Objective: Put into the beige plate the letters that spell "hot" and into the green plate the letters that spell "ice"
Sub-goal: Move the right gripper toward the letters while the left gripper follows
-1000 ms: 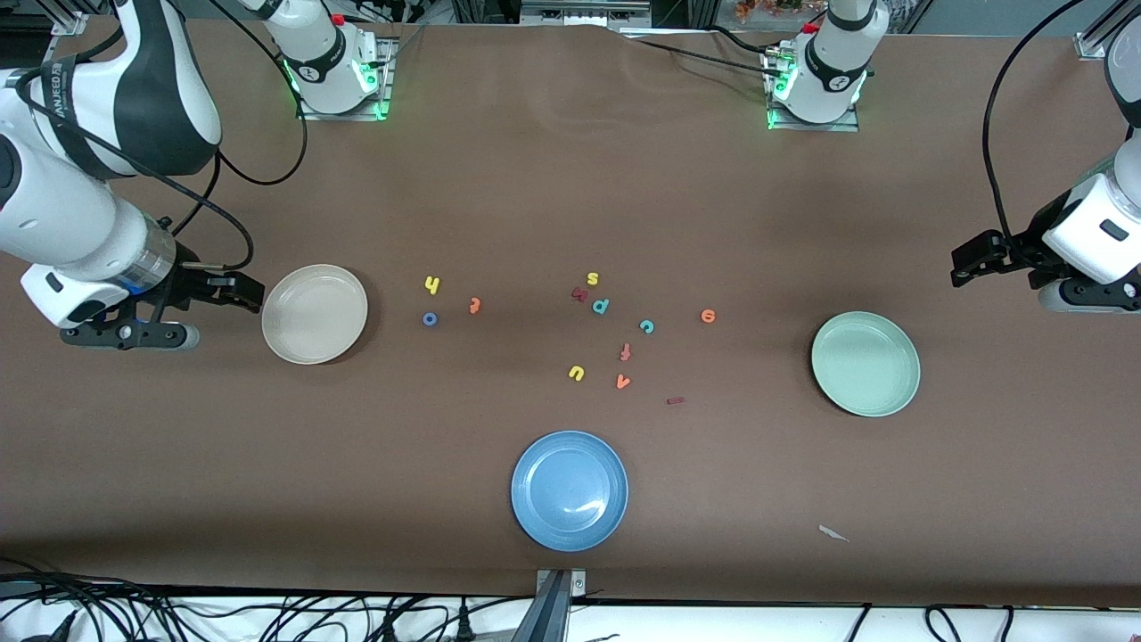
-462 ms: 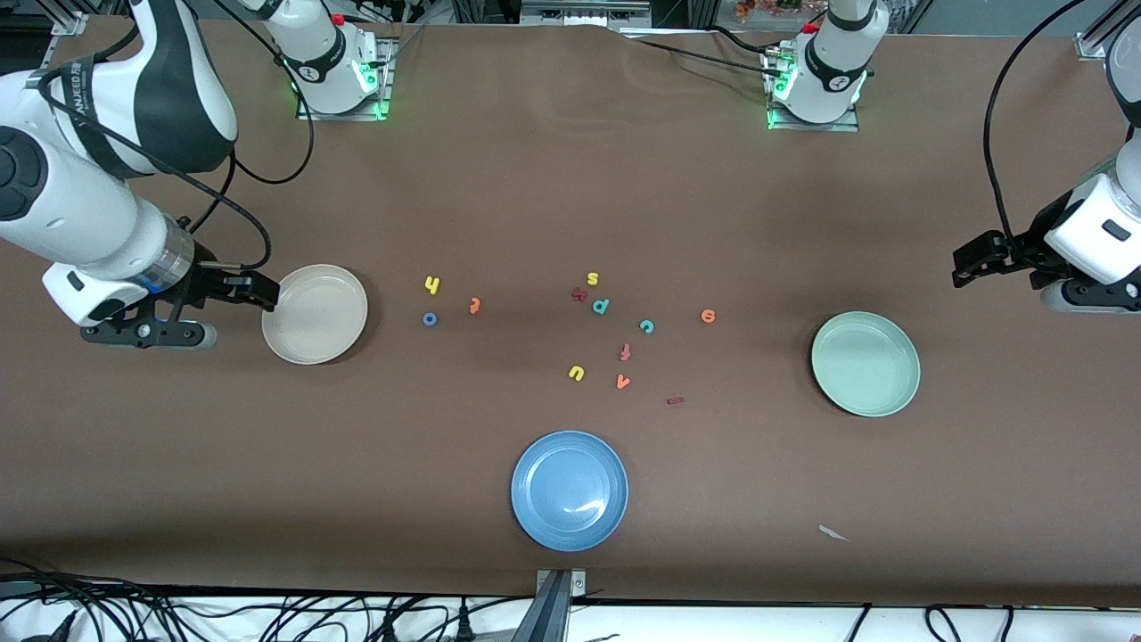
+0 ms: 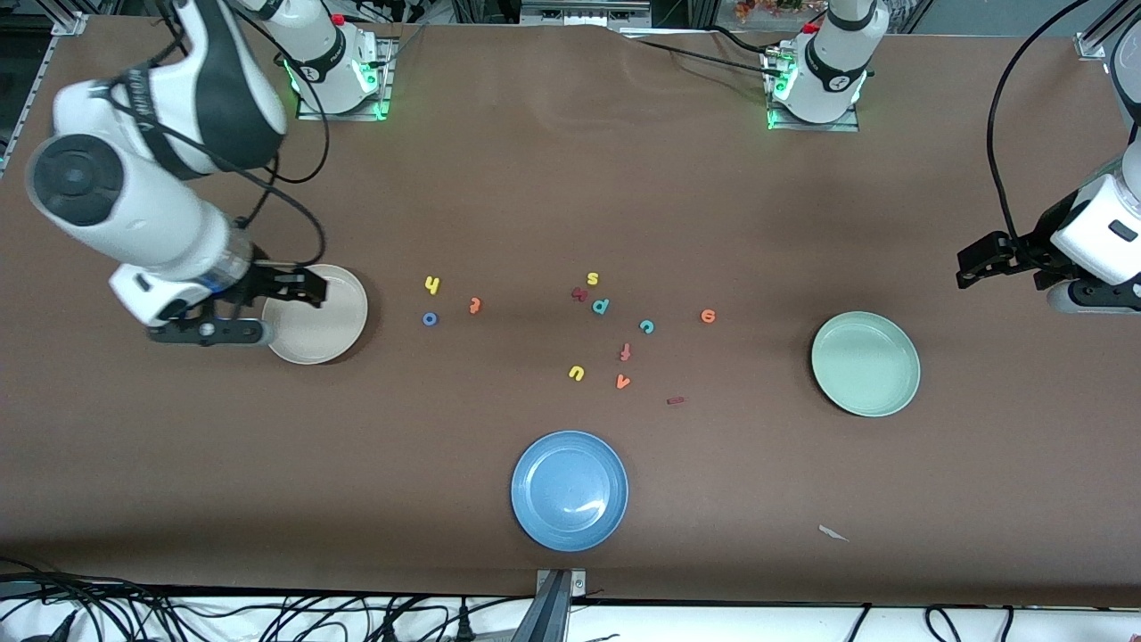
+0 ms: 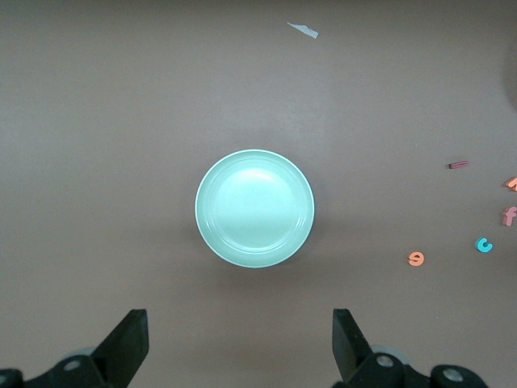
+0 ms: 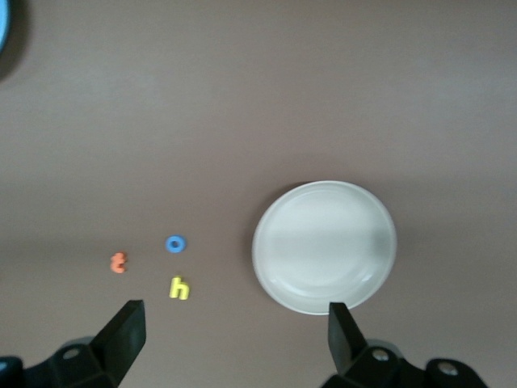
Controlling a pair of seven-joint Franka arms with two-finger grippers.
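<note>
Letters (image 3: 600,306) between beige plate (image 3: 334,325) and green plate (image 3: 865,363), both plates without letters

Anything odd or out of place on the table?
One stray: a small pale scrap lies on the table, nearer the front camera than the green plate. It's no letter. Nothing spilled or damaged.

- I see a blue plate (image 3: 570,490) near my camera's edge of the brown table (image 3: 570,196).
- Loose letters mid-table: yellow s (image 3: 593,279), teal p (image 3: 601,306), yellow u (image 3: 576,373), orange v (image 3: 622,382), reddish f (image 3: 625,352).
- A white scrap (image 3: 833,533) lies toward the left arm's end.
</note>
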